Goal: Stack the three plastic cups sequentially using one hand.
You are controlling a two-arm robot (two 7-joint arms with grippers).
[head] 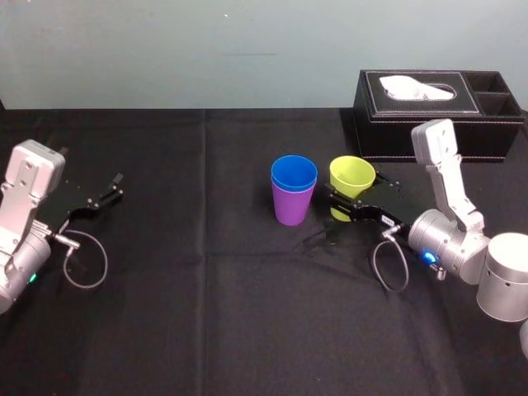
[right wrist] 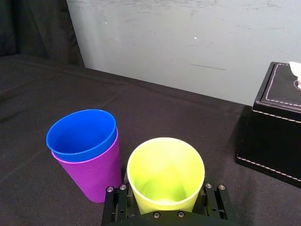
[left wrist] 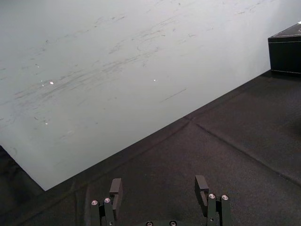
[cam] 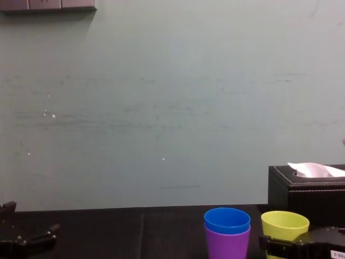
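Three plastic cups are on the black-covered desk [head: 206, 313], one of each colour. The blue cup [head: 294, 173] sits nested inside the purple cup [head: 292, 206], its rim and a narrow band of its wall showing above the purple rim. That makes one stack of two, standing upright near the middle of the desk. The third, the yellow-green cup [head: 351, 176], is just beside this stack on the robot's right and apart from it. Its mouth is open upward and nothing is inside it.

The right gripper [head: 359, 188] reaches in from the right side. Its two fingers are closed on the yellow-green cup, one against each side of the wall below the rim. In the right wrist view the cup fills the space between them. In the head view the cup leans a little away from the purple and blue pair. Whether its base touches the desk cannot be told.

The left gripper [head: 114, 186] rests far off on the left side of the desk, well apart from all three cups. Its two fingers are spread with nothing between them.

One black tissue box [head: 429, 107] stands at the back right, behind the yellow-green cup. One white tissue pokes from its top slot, and there are two open compartments at its right end. A pale wall rises behind the desk.
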